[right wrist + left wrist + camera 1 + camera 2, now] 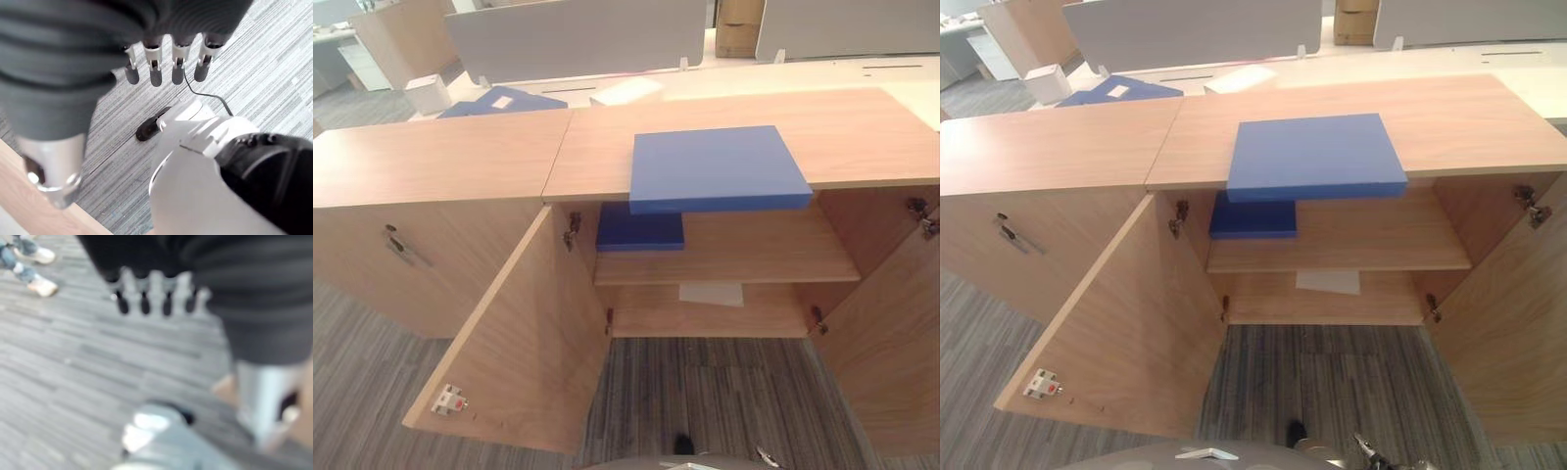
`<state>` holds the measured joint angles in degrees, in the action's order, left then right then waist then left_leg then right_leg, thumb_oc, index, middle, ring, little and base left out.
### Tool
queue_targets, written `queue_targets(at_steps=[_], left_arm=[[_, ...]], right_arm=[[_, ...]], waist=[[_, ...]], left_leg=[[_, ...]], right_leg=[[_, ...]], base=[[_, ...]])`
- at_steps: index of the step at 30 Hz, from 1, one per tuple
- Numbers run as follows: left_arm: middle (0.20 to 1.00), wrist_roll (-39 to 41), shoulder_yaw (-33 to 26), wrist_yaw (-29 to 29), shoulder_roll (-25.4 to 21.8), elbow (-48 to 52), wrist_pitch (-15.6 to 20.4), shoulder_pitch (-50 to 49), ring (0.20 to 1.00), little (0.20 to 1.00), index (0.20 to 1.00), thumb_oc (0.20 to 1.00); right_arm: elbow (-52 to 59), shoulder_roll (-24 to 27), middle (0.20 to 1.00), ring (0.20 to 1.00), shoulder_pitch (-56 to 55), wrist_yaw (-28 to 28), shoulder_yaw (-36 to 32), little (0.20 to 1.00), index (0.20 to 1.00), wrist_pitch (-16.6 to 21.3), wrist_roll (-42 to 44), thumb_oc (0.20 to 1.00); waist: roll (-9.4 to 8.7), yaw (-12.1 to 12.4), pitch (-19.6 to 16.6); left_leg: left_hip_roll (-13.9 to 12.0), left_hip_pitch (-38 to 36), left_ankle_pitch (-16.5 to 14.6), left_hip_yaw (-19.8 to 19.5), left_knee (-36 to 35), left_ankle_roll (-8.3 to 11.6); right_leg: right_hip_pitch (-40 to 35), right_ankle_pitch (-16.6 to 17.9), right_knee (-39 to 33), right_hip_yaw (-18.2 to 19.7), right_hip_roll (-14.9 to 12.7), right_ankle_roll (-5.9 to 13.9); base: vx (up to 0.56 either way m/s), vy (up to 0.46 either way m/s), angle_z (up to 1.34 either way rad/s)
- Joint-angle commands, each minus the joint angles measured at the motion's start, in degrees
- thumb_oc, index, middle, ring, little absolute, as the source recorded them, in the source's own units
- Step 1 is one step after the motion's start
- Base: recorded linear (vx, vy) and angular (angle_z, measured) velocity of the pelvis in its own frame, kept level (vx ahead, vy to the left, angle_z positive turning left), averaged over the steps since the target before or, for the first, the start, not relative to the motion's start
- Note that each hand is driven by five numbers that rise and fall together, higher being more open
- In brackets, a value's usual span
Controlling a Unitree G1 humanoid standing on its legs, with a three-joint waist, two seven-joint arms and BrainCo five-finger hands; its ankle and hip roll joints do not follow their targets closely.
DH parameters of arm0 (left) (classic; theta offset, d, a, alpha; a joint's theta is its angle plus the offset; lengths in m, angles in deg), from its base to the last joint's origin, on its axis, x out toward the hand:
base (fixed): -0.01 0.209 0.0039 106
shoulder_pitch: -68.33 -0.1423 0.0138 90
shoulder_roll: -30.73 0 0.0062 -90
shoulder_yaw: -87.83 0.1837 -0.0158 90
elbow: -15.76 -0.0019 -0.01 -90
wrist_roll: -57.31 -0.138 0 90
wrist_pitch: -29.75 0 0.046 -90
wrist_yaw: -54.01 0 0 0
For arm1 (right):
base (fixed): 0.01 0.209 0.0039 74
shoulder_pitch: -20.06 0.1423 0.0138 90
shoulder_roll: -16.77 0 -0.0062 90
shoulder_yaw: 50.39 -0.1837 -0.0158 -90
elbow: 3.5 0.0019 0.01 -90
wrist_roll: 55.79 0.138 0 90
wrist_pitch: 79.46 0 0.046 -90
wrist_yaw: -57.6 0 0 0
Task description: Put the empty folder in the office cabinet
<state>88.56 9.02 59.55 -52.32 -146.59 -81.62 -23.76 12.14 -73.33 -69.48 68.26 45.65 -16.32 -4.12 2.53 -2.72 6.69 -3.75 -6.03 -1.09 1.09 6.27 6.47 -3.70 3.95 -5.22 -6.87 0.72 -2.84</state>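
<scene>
Head views: blue folder (719, 167) flat on office cabinet (440, 157) top, overhanging front edge above open doors; second blue folder (639, 232) on upper shelf.
Left wrist: left hand (156, 289) fingers straight, empty.
Right wrist: right hand (166, 61) fingers straight, empty.

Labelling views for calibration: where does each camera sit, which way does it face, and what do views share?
Left eye view: on the head, looking down at the open cabinet with a blue folder on top.
Right eye view: same head, slightly offset; same cabinet, folder, and second blue folder on the upper shelf.
Left wrist view: on the left arm, facing grey floor past the left hand, fingers straight; a person's shoes beyond.
Right wrist view: on the right arm, facing floor past the right hand, fingers straight.
Eye views share the cabinet; wrist views share the floor.
</scene>
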Motion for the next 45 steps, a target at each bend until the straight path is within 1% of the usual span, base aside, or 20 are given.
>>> queue_targets(at_steps=[1, 4, 7, 8, 9, 11, 12, 14, 15, 17, 18, 19, 20, 21, 24, 25, 30, 34, 41, 45], left_arm=[[1.000, 1.3, -0.1, 1.6, -2.4, -2.2, -0.6, -0.5, 1.000, 1.000, 1.000, 1.000], [1.000, 1.9, -0.1, 2.0, -2.4, -2.1, -0.6, -0.4, 1.000, 1.000, 1.000, 1.000], [1.000, 2.5, -0.2, 2.6, -2.4, -2.0, -0.7, -0.3, 1.000, 1.000, 1.000, 1.000], [1.000, 2.3, -0.3, 2.6, -2.4, -2.0, -0.8, -0.3, 1.000, 1.000, 1.000, 1.000], [1.000, 2.2, -0.3, 2.8, -2.4, -1.9, -1.1, -0.1, 1.000, 1.000, 1.000, 1.000], [1.000, 2.2, -0.3, 2.8, -2.3, -1.8, -1.3, 0.1, 1.000, 1.000, 1.000, 1.000], [1.000, 2.6, 0.3, 3.2, -2.1, -1.2, -1.6, 0.5, 1.000, 1.000, 1.000, 1.000], [1.000, 2.8, 0.6, 3.5, -2.2, -0.9, -1.8, 0.6, 1.000, 1.000, 1.000, 1.000], [1.000, 3.3, 0.9, 3.7, -2.3, -0.7, -1.8, 0.5, 1.000, 1.000, 1.000, 1.000], [1.000, 3.1, 1.1, 3.6, -2.3, -0.7, -1.2, 0.4, 1.000, 1.000, 1.000, 1.000], [1.000, 3.1, 1.1, 3.7, -2.3, -0.8, -1.0, 0.3, 1.000, 1.000, 1.000, 1.000], [1.000, 3.1, 1.0, 3.7, -2.3, -0.9, -0.8, 0.3, 1.000, 1.000, 1.000, 1.000], [1.000, 2.8, 0.7, 3.6, -2.4, -1.1, -0.5, 0.3, 1.000, 1.000, 1.000, 1.000], [1.000, 2.1, 0.5, 3.5, -2.5, -1.3, -0.5, 0.4, 1.000, 1.000, 1.000, 1.000], [1.000, 1.5, 0.6, 3.7, -2.6, -1.8, -0.6, 0.8, 1.000, 1.000, 1.000, 1.000], [1.000, 1.4, 0.9, 3.5, -2.7, -1.9, -0.4, 1.1, 1.000, 1.000, 1.000, 1.000], [1.000, 1.1, 1.6, 3.6, -3.1, -1.5, -0.3, 1.8, 1.000, 1.000, 1.000, 1.000], [1.000, 0.3, 2.1, 3.3, -3.6, -1.4, -0.5, 1.9, 1.000, 1.000, 1.000, 1.000], [1.000, -0.2, 2.2, 3.2, -3.7, -1.6, -0.1, 1.5, 1.000, 1.000, 1.000, 1.000], [1.000, -0.2, 1.9, 3.0, -3.7, -1.6, -0.5, 1.4, 1.000, 1.000, 1.000, 1.000]], right_arm=[[-2.6, -0.6, 1.000, 1.000, 1.3, -0.2, 0.1, 1.000, 1.000, -1.7, -2.0, 1.000], [-2.3, -0.5, 1.000, 1.000, 1.2, -0.2, 0.3, 1.000, 1.000, -1.9, -2.0, 1.000], [-2.3, -0.5, 1.000, 1.000, 1.2, 0.3, 0.7, 1.000, 1.000, -2.2, -2.5, 1.000], [-2.4, -0.5, 1.000, 1.000, 1.3, 0.5, 0.9, 1.000, 1.000, -2.1, -2.5, 1.000], [-2.3, -0.6, 1.000, 1.000, 1.4, 0.1, 0.9, 1.000, 1.000, -2.0, -2.3, 1.000], [-2.2, -0.6, 1.000, 1.000, 1.5, -0.2, 0.9, 1.000, 1.000, -2.0, -2.1, 1.000], [-2.2, -0.7, 1.000, 1.000, 1.7, -0.8, 1.2, 1.000, 1.000, -1.4, -1.0, 1.000], [-1.9, -0.8, 1.000, 1.000, 1.7, -0.5, 1.3, 1.000, 1.000, -1.6, -1.3, 1.000], [-1.5, -0.7, 1.000, 1.000, 1.8, -0.5, 1.6, 1.000, 1.000, -1.8, -1.0, 1.000], [-1.0, -0.6, 1.000, 1.000, 1.9, -0.6, 2.0, 1.000, 1.000, -2.0, -0.6, 1.000], [-1.0, -0.5, 1.000, 1.000, 1.9, -0.7, 2.2, 1.000, 1.000, -1.9, -0.2, 1.000], [-1.2, -0.5, 1.000, 1.000, 2.2, -0.7, 2.1, 1.000, 1.000, -1.9, 0.1, 1.000], [-1.7, -0.5, 1.000, 1.000, 2.5, -0.7, 2.0, 1.000, 1.000, -1.9, 0.8, 1.000], [-2.0, -0.6, 1.000, 1.000, 2.6, -0.5, 2.0, 1.000, 1.000, -2.0, 1.0, 1.000], [-2.4, -1.4, 1.000, 1.000, 2.3, 0.1, 2.4, 1.000, 1.000, -2.6, 1.2, 1.000], [-2.3, -2.2, 1.000, 1.000, 1.8, -0.3, 3.1, 1.000, 1.000, -2.6, 2.1, 1.000], [-2.3, -3.0, 1.000, 1.000, 1.0, -1.3, 3.8, 1.000, 1.000, -2.1, 3.6, 1.000], [-1.0, -3.4, 1.000, 1.000, 0.3, -2.8, 4.0, 1.000, 1.000, -2.0, 5.6, 1.000], [-0.9, -3.3, 1.000, 1.000, 0.1, -2.7, 3.4, 1.000, 1.000, -2.1, 4.8, 1.000], [-0.8, -3.3, 1.000, 1.000, 0.2, -2.6, 3.2, 1.000, 1.000, -2.0, 4.2, 1.000]], waist=[[-2.32, -0.4, -0.7], [-2.52, -0.4, -0.7], [-2.82, -0.4, -0.6], [-3.04, -0.3, -0.4], [-3.19, -0.3, -0.3], [-3.26, -0.3, -0.3], [-3.32, -0.1, 0.0], [-3.18, 0.1, 0.3], [-3.18, 0.7, 0.9], [-3.23, 2.1, 2.3], [-3.16, 2.5, 2.6], [-3.28, 2.7, 2.8], [-3.58, 3.0, 2.6], [-3.51, 3.1, 2.3], [-3.31, 3.0, 1.7], [-3.28, 2.9, 1.2], [-3.18, 2.8, 0.3], [-3.28, 2.5, -0.4], [-3.31, 2.0, -0.8], [-3.22, 1.9, -0.6]], left_leg=[[0.7, 1.5, 1.9, 1.6, 3.6, -3.58], [0.4, 1.9, 2.4, 1.7, 4.9, -3.49], [-0.3, 3.0, 3.7, 1.8, 7.8, -3.38], [-0.2, 4.0, 4.0, 1.8, 10.3, -3.51], [-0.2, 4.6, 3.9, 1.9, 11.6, -3.62], [-0.2, 4.8, 3.8, 2.0, 12.0, -3.68], [1.4, 6.0, 1.3, 2.8, 9.2, -4.89], [3.3, 6.9, 0.3, 3.1, 5.7, -5.38], [4.9, 9.7, 1.1, 3.2, 3.8, -5.27], [7.1, 15.1, 3.2, 2.8, 2.3, -5.18], [7.3, 16.0, 3.8, 2.5, 2.4, -5.12], [7.4, 16.2, 3.5, 2.8, 2.6, -5.22], [7.7, 15.3, 1.5, 3.4, 1.3, -6.00], [7.9, 14.2, 1.2, 3.5, -0.3, -6.43], [7.9, 12.0, 1.3, 3.5, -3.1, -6.94], [8.0, 10.8, 1.1, 3.3, -4.4, -7.36], [8.4, 7.7, 1.3, 2.2, -7.8, -7.92], [8.7, 5.6, 1.3, 1.2, -10.4, -8.37], [8.9, 4.1, 0.6, 0.8, -11.3, -8.76], [8.8, 3.6, 0.3, 0.9, -11.3, -8.83]], right_leg=[[-0.7, -3.5, 0.2, 1.9, -1.5, 5.02], [-0.7, -3.6, 0.2, 2.0, -1.3, 4.78], [-0.7, -3.8, 0.3, 2.1, -0.9, 4.29], [-0.7, -3.9, 0.3, 2.4, -0.8, 3.97], [-0.8, -4.0, 0.4, 2.6, -0.7, 3.78], [-0.8, -4.0, 0.4, 2.6, -0.7, 3.70], [-1.2, -4.0, 0.6, 3.2, -0.7, 4.29], [-1.6, -4.0, 0.5, 3.8, -0.4, 4.76], [-2.5, -4.0, 0.2, 4.7, -0.1, 5.00], [-4.1, -4.4, 0.2, 6.2, 0.7, 4.92], [-4.4, -4.4, 0.2, 6.4, 1.0, 4.79], [-4.6, -4.6, 0.2, 6.2, 0.9, 4.72], [-4.7, -4.7, 0.2, 5.8, 0.6, 4.94], [-4.6, -4.7, 0.2, 5.5, 0.7, 5.01], [-4.7, -4.9, 0.2, 4.6, 0.9, 5.13], [-4.6, -5.1, 0.2, 4.1, 0.9, 5.13], [-3.9, -5.1, 0.2, 2.8, 1.0, 5.34], [-3.0, -4.9, 0.2, 2.4, 1.2, 5.59], [-2.2, -4.5, 0.2, 1.9, 1.0, 5.75], [-2.1, -4.4, 0.2, 1.5, 0.7, 5.85]], base=[[0.04, -0.046, 0.00], [0.03, -0.049, -0.06], [0.04, -0.066, -0.06], [0.03, -0.053, -0.10], [0.03, -0.050, -0.09], [0.01, -0.010, -0.03], [0.03, 0.029, 0.17], [0.04, 0.043, -0.02], [0.03, 0.041, -0.41], [0.03, 0.024, -0.49], [0.02, 0.006, 0.10], [0.03, 0.025, 0.62], [0.03, 0.053, 0.46], [0.05, 0.079, -0.01], [0.06, 0.057, -0.27], [0.07, 0.054, -0.20], [0.05, 0.042, -0.01], [0.03, 0.017, -0.01], [0.01, 0.011, 0.05], [0.00, 0.013, -0.01]])
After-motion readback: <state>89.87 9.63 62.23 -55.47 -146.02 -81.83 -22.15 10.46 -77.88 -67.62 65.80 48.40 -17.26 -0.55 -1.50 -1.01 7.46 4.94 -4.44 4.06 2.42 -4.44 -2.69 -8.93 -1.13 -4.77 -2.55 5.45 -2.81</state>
